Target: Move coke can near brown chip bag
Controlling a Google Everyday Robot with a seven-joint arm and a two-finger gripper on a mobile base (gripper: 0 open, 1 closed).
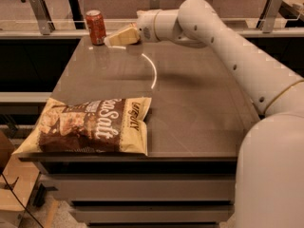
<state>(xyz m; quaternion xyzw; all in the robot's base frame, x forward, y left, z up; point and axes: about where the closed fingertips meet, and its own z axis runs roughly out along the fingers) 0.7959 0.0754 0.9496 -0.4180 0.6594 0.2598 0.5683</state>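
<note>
The coke can (96,27), red with a silver top, stands upright at the far left corner of the grey table (190,103). The brown chip bag (90,125) lies flat at the table's near left edge, white "Sea Salt" lettering on it. My gripper (110,40) reaches in from the right over the far part of the table, its tan fingers (122,35) pointing left. Its tip is just right of the can, close to it. It holds nothing that I can see.
The white arm (228,46) crosses the far right of the table and fills the right foreground. A glass railing (47,13) runs behind the table. The red apple seen earlier is hidden behind the gripper. A curved light reflection (153,70) lies on the tabletop.
</note>
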